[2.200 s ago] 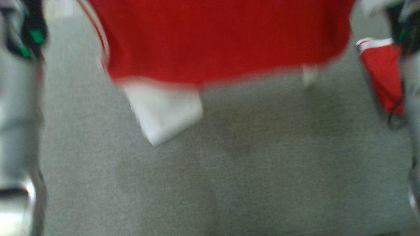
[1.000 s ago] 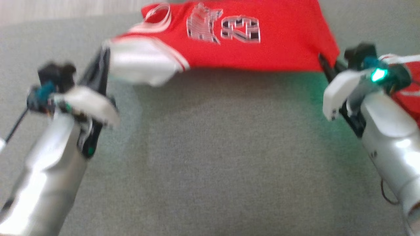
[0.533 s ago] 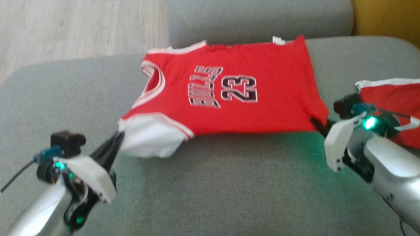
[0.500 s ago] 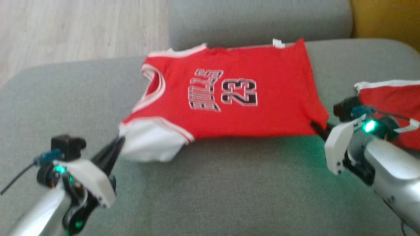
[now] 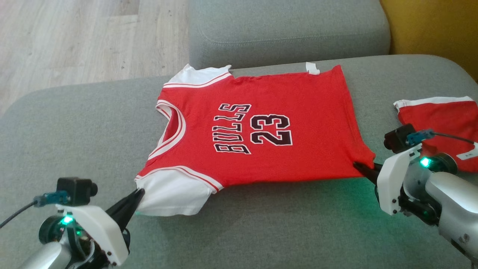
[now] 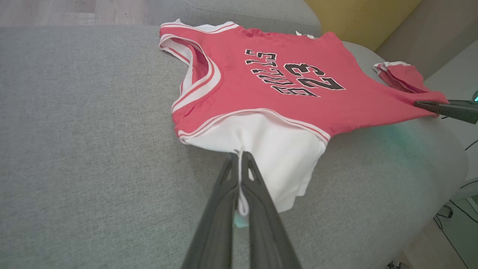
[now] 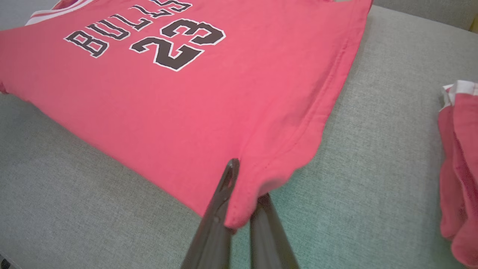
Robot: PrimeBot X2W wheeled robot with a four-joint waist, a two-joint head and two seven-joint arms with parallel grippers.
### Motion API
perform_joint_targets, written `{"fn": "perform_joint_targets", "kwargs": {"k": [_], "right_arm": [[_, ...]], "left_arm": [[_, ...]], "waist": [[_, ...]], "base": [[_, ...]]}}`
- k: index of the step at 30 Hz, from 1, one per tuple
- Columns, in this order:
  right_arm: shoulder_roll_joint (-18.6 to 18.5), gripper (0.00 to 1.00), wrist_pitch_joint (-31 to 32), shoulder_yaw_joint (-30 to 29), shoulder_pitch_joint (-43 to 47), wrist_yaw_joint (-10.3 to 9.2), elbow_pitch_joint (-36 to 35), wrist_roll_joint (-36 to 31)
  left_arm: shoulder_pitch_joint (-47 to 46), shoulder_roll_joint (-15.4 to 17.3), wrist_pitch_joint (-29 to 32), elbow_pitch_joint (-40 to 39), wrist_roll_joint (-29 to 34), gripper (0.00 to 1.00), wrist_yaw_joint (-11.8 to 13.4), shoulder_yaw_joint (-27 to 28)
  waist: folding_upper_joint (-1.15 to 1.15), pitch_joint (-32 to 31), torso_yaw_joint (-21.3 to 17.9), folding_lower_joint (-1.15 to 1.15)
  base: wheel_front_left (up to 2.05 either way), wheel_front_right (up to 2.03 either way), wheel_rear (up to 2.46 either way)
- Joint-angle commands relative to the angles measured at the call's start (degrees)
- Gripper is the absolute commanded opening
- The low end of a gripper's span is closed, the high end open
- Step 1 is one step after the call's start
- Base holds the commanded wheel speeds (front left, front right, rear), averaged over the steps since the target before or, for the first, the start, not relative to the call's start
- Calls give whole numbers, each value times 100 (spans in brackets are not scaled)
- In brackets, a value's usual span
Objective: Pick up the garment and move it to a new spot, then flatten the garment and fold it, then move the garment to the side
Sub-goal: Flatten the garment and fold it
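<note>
Wrist views show left gripper [image 6: 239, 154] clamped on the jersey [image 6: 231, 67] sleeve, right gripper [image 7: 246, 182] on its hem corner. Head view adds bare sofa [image 5: 261, 231] nearer the robot.

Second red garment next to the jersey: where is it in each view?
Head view: second red garment at the right edge, mid-height, on the sofa.
Left wrist view: upper right, beyond the jersey hem.
Right wrist view: right edge, lower half.
Shared landmark: the jersey's 23 print, left of it in all three.
</note>
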Motion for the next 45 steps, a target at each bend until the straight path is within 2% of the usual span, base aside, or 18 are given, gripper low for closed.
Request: {"fn": "perform_joint_targets", "kwargs": {"k": [1, 7, 13, 29, 45], "right_arm": [[-164, 0, -109, -74, -57, 20, -64, 48], [-34, 0, -195, -152, -203, 20, 169, 106], [105, 0, -95, -162, -383, 20, 389, 118], [669, 0, 367, -247, -1265, 20, 1174, 329], [1118, 0, 296, -78, -2016, 20, 1899, 220]], "left_arm": [[-374, 243, -29, -186, 10, 0, 81, 361], [-637, 145, 59, -76, 11, 0, 159, 385], [-1021, 80, 293, 173, 62, 0, 125, 316], [-2878, -277, 1093, 1603, 469, 0, -225, -8], [-4231, -790, 1173, 3084, 1034, 0, -531, -540]], "waist": [[0, 42, -23, 0], [0, 191, -82, 0], [0, 375, -125, 0], [0, 1073, -235, 0], [0, 1593, -370, 0]], "base": [[0, 0, 0], [0, 0, 0], [0, 0, 0], [0, 0, 0], [0, 0, 0]]}}
